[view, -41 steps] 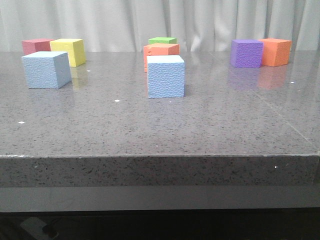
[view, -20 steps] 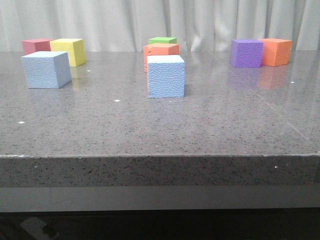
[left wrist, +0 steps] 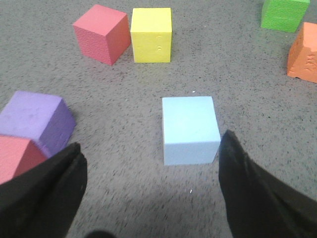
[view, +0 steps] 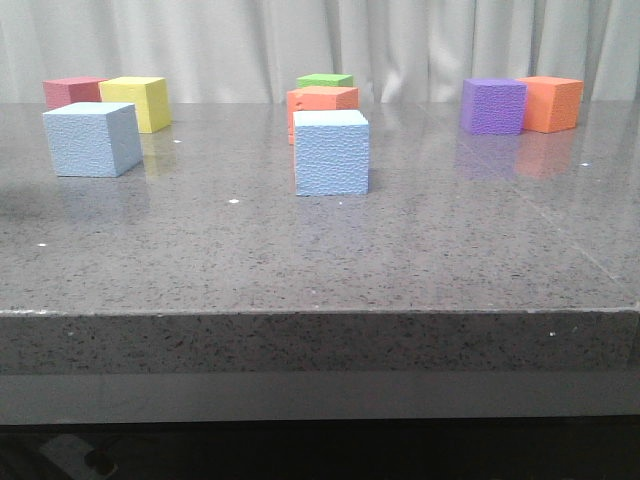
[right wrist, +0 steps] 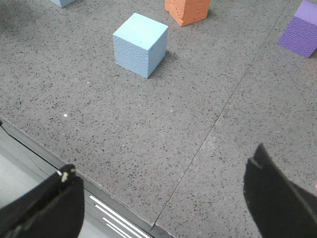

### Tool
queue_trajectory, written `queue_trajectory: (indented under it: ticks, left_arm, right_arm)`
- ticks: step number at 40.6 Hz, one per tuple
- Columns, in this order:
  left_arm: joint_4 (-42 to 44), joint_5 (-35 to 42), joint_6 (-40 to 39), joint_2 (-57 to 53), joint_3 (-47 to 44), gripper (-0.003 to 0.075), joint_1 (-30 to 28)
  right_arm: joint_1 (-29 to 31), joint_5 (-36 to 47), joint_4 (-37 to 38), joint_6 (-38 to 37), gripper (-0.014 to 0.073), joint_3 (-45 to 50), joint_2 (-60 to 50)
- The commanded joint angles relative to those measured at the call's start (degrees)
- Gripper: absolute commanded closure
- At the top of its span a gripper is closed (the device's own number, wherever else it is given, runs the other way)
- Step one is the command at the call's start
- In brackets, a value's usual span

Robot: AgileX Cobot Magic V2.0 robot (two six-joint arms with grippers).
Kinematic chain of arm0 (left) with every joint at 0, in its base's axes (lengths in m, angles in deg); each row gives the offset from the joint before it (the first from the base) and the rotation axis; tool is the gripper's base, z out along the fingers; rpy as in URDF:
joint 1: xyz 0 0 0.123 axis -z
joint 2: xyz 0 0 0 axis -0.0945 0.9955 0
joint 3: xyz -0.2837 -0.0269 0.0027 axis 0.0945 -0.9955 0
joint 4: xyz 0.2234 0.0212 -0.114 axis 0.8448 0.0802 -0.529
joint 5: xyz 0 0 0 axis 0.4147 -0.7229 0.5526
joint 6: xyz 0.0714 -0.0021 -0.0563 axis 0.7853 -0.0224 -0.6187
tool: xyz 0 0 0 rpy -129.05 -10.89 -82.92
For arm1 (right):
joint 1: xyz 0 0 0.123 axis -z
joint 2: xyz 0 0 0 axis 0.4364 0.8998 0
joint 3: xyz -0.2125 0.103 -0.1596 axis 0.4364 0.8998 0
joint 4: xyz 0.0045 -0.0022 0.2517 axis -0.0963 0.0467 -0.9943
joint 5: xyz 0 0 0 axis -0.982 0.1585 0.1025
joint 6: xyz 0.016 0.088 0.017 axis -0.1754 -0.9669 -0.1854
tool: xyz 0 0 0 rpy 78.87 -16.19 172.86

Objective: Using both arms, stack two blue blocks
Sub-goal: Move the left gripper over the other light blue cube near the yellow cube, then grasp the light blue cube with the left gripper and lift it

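Currently, your two blue blocks sit apart on the counter (view: 420, 250) — left block (view: 92, 139), centre block (view: 331, 152) — both unmoved over the last second. Left gripper (left wrist: 148, 193) fingers spread wide before its block; right gripper (right wrist: 163, 208) likewise released — nothing grasped, stacking unstarted.

Shadow arrived at far left

A faint dark shadow spread over the tabletop (view: 20, 205) just in front of the left blue block (view: 92, 139); no block shifted.
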Motion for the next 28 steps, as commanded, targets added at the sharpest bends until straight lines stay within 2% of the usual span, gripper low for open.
queue_trajectory:
  ticks: [1, 6, 16, 21, 28]
  left_arm:
    - [-0.43, 3.76, 0.08, 2.34, 4.96, 0.0176, 2.62]
    - [2.74, 0.93, -0.04, 7.20, 9.06, 0.0176, 5.21]
    - [4.23, -9.64, -7.69, 18.57, 21.14, 0.0131, 5.38]
    - [4.23, -11.73, -8.12, 23.02, 25.61, 0.0090, 5.38]
    - [4.31, -12.76, -9.35, 28.24, 29.29, 0.0090, 5.38]
  right_arm:
    - [0.14, 3.91, -0.72, 0.39, -0.0062, -1.28, -0.32]
    - [0.14, 3.91, -0.72, 0.39, -0.0062, -1.28, -0.32]
    - [0.14, 3.91, -0.72, 0.39, -0.0062, -1.28, -0.32]
    - [0.14, 3.91, -0.72, 0.39, -0.0062, -1.28, -0.32]
    - [0.14, 3.91, -0.72, 0.39, -0.0062, -1.28, -0.32]
